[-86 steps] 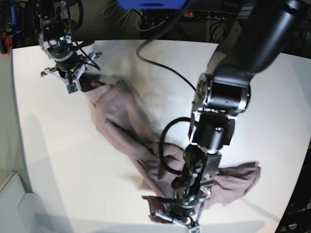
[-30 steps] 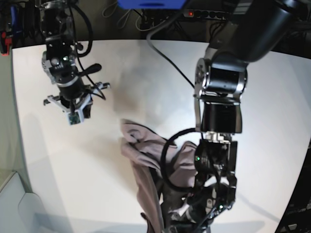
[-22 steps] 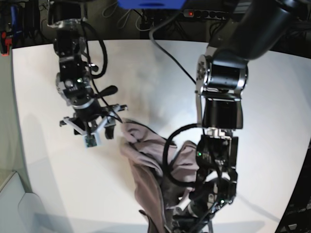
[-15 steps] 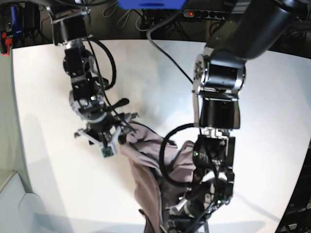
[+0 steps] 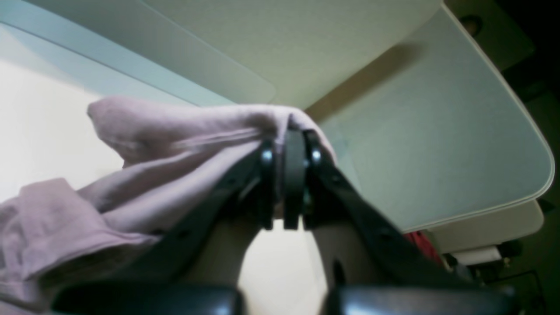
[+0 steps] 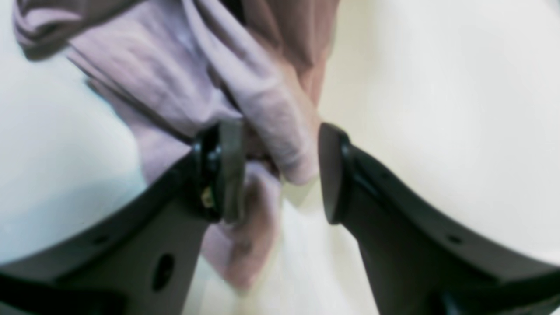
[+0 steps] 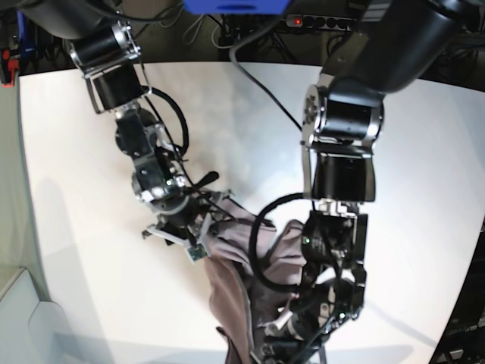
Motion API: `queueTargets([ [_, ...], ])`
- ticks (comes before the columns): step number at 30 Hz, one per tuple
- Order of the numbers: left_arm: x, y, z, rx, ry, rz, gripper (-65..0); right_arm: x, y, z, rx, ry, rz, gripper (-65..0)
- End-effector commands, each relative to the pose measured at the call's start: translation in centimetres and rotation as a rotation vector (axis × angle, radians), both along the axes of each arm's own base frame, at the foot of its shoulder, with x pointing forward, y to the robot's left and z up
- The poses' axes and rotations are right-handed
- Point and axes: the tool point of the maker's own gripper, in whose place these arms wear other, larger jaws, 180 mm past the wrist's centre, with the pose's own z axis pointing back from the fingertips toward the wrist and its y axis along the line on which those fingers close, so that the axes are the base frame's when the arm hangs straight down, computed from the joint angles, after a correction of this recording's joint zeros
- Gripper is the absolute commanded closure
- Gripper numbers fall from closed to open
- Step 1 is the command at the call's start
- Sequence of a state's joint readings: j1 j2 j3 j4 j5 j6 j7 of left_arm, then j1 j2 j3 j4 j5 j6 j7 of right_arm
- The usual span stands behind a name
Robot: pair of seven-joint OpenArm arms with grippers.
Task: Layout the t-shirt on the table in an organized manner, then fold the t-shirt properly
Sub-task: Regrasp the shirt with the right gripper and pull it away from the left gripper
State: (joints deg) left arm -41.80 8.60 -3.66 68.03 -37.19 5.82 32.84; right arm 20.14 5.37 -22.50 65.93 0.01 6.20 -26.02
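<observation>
T-shirt bunched on table, left gripper pinching it, no print

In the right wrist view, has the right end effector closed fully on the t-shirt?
No: the right end effector stands open, with a fold of the t-shirt hanging between its fingers, a gap showing beside it.

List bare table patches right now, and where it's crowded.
Bare table: the strip along its left edge, outside the right gripper, and the far-right side past the left arm. Crowded: near-centre, where the bunched t-shirt lies between both arms, the left gripper shut on it.
</observation>
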Motion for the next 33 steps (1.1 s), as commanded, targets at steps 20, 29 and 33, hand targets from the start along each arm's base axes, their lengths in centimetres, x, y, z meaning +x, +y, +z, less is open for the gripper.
queueTargets([
  [20, 1.1, 4.2, 3.5, 0.036, -0.093, 0.067, -0.2, -2.9, -1.1, 7.0, 0.029, -0.241, 0.052, 0.0],
  [29, 1.4, 8.0, 2.6, 0.097, -0.082, 0.119, -0.2, -10.0, -5.3, 12.0, 0.007, -0.342, 0.025, 0.0],
  [33, 1.5, 8.8, 2.3, 0.114, -0.076, 0.132, -0.2, -11.6, -8.2, 13.2, -0.045, -0.365, -0.008, 0.0],
])
